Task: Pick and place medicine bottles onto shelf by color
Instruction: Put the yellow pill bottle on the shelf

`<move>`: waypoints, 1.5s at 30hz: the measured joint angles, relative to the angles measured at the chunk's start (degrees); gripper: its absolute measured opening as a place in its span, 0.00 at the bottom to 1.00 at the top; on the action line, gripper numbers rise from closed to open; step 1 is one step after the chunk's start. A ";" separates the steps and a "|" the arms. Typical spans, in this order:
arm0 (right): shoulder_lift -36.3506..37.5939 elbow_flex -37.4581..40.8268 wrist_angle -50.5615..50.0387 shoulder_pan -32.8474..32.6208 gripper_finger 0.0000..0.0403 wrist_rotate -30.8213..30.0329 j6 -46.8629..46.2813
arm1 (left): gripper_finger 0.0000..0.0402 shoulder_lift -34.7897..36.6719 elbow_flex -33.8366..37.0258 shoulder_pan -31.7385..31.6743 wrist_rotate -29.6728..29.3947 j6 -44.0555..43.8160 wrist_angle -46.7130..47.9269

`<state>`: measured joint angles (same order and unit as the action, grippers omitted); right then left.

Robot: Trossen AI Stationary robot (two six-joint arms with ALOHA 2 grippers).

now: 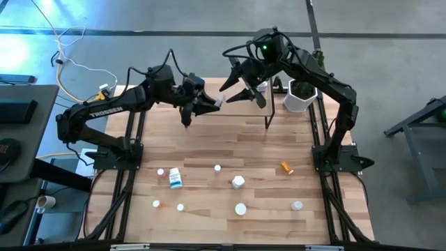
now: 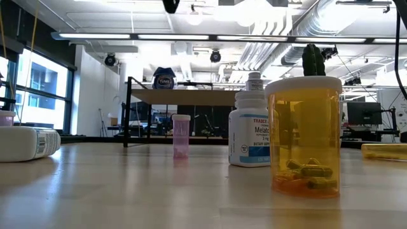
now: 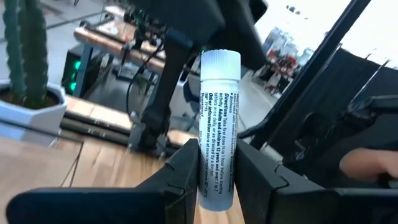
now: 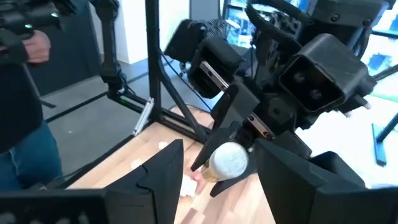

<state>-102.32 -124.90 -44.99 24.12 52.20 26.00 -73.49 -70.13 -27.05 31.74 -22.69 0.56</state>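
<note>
Orange bottle [image 2: 304,135] stands closest in the low view, upright on the surface [image 1: 230,146], with a white blue-labelled bottle [image 2: 249,130] just behind it and a pink vial [image 2: 181,135] farther back.

Up above, the left jaws [image 1: 209,104] are shut tight on a thin white vial [image 3: 216,127]. Its long axis runs straight out from between the fingers [image 3: 180,180], cap end away from the wrist. That cap points right at the right jaws [image 1: 240,88], which sit partly open and hold nothing, just beside the vial's tip. In the right wrist view the round white cap [image 4: 229,158] shows end-on between the two dark fingers [image 4: 163,174].

Both arms reach in over the far middle of the surface, close by the shelf [image 1: 247,111]. The left arm stretches in low from the left; the right arm bends down from the far right.

It looks like a hand-over. The shelf lies nearer the right arm.

Other bottles lie spread over the near half.
</note>
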 joint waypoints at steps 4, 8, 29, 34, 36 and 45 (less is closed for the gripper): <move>0.00 0.00 1.47 0.00 0.47 1.21 -0.56 | 0.18 0.00 0.00 0.00 -0.04 -1.15 -3.56; 0.00 0.00 3.82 0.00 0.47 1.17 -3.43 | 0.18 0.00 0.00 0.00 -0.32 -1.17 -5.11; -0.11 0.12 6.39 -1.95 0.30 -2.21 -6.59 | 0.18 0.00 0.00 0.02 -0.72 0.36 -5.25; -0.11 0.13 5.96 -2.01 0.29 -2.22 -6.64 | 0.18 0.00 -0.01 0.02 -0.74 0.36 -5.25; -0.11 0.13 5.93 -2.01 0.28 -2.43 -6.68 | 0.18 0.00 0.00 0.02 -0.75 0.36 -5.25; -0.11 0.13 5.35 -2.01 0.15 -4.02 -6.81 | 0.19 0.00 0.00 0.00 -0.91 0.53 -5.14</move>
<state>-102.43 -124.77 -39.64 22.11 48.18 19.19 -73.49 -70.13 -27.05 30.83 -22.15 -4.58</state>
